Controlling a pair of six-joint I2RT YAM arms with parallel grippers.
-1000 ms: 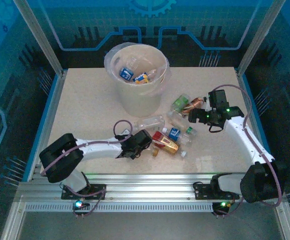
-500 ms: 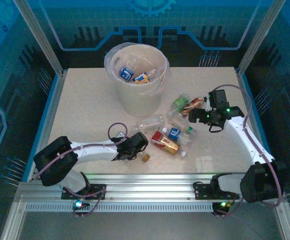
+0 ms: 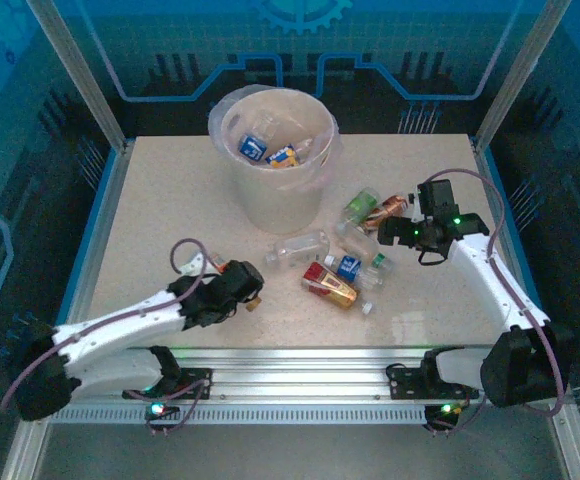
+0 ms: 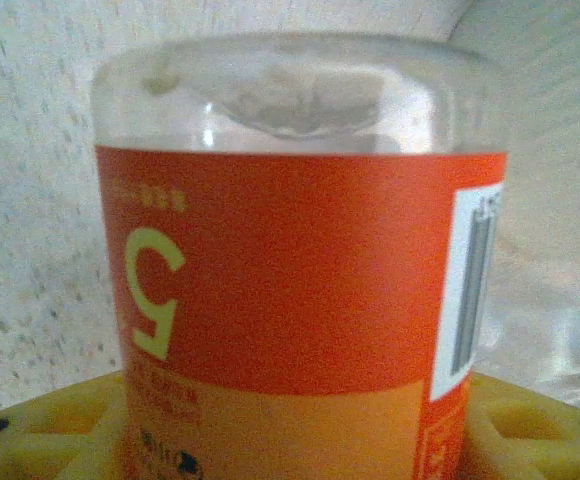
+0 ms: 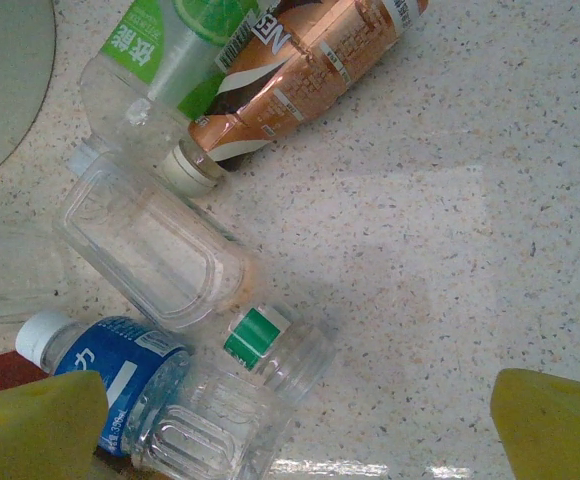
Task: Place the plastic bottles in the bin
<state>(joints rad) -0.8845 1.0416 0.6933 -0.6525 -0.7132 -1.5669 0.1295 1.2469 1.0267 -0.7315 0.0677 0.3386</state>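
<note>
My left gripper (image 3: 234,284) (image 4: 290,445) is shut on an orange-labelled plastic bottle (image 4: 290,250), whose cap end (image 3: 252,298) sticks out to the right, above the table's near left part. The bin (image 3: 275,200) stands at the far middle with a few bottles (image 3: 268,151) inside. My right gripper (image 3: 386,233) (image 5: 295,430) hangs open over a cluster of lying bottles: green-labelled (image 5: 160,50), copper (image 5: 310,70), flat clear (image 5: 150,240), blue-labelled (image 5: 110,375) and a clear one with a green band (image 5: 260,345). A red-labelled bottle (image 3: 330,283) and another clear bottle (image 3: 298,246) lie nearby.
The speckled table (image 3: 170,220) is bounded by blue edge strips and an aluminium frame (image 3: 80,80). The bin stands between the two arms' reach, left of the bottle cluster.
My left arm has closed on the orange-labelled bottle and pulled it left, away from the red-labelled bottle. The right arm has stayed still.
</note>
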